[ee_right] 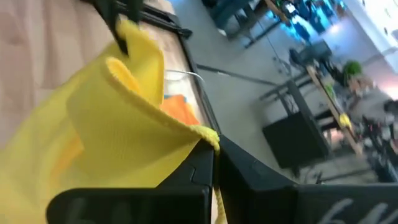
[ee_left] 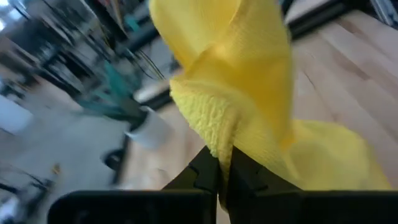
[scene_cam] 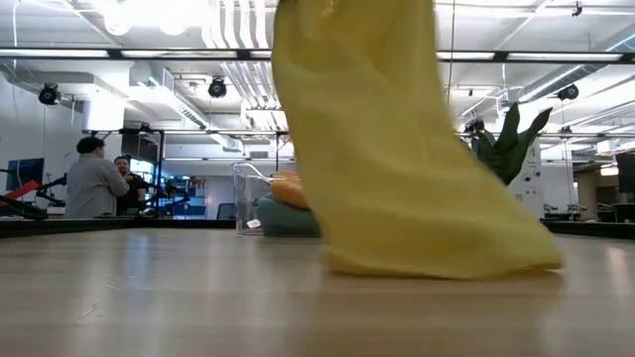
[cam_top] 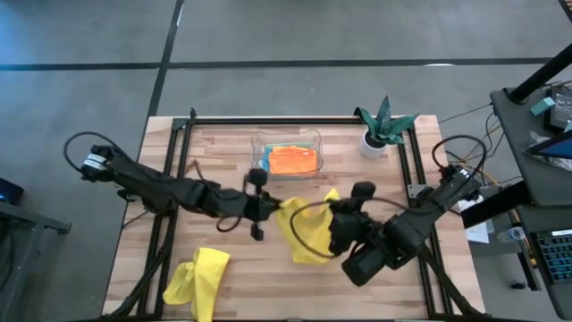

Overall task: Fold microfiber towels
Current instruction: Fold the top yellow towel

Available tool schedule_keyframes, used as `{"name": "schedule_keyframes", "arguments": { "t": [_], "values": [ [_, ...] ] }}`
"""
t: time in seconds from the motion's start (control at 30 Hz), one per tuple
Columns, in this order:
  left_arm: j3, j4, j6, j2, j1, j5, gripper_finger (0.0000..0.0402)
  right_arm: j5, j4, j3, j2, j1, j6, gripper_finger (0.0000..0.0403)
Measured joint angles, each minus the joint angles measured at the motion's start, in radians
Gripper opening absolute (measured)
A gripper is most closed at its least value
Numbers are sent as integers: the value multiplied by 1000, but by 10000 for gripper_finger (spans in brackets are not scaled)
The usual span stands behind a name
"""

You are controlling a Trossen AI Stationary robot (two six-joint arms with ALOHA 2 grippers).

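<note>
In the middle of the high view, both arms hold one yellow towel (cam_top: 304, 234) up off the bench (cam_top: 232, 152). The left gripper (cam_top: 268, 207) has its fingers (ee_left: 205, 171) clenched on the towel's left corner, and the left wrist view shows the cloth pinched tight between them. The right gripper (cam_top: 338, 213) has its fingers (ee_right: 199, 165) clenched on the towel's edge at the right. In the low view the towel hangs down through the centre of the frame with its lower edge resting on the bench.

A second yellow towel (cam_top: 198, 279) lies crumpled at the lower left of the high view, apart from both arms. A clear tray (cam_top: 286, 156) sits at the upper centre, holding an orange towel (cam_top: 293, 159) on top of a blue one (cam_top: 265, 164). A small plant in a white pot (cam_top: 382, 125) stands to the tray's right. In the low view two people (scene_cam: 99, 178) stand at the far left of the room.
</note>
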Motion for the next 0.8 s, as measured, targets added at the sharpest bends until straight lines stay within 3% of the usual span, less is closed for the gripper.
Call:
{"name": "schedule_keyframes", "arguments": {
  "t": [0.1,0.4,0.7,0.8],
  "values": [
    [0,0,82,-83,19,-1,0,2,-105,79,-1,-9,75,8],
    [2,-30,327,-276,76,-3,0,28,-100,182,-36,-27,-37,8],
    [-39,-130,311,-329,40,5,0,46,-91,147,-35,-20,-31,8],
    [-87,-130,309,-301,-15,-72,0,33,-91,83,-34,-2,16,8]
  ]
}}
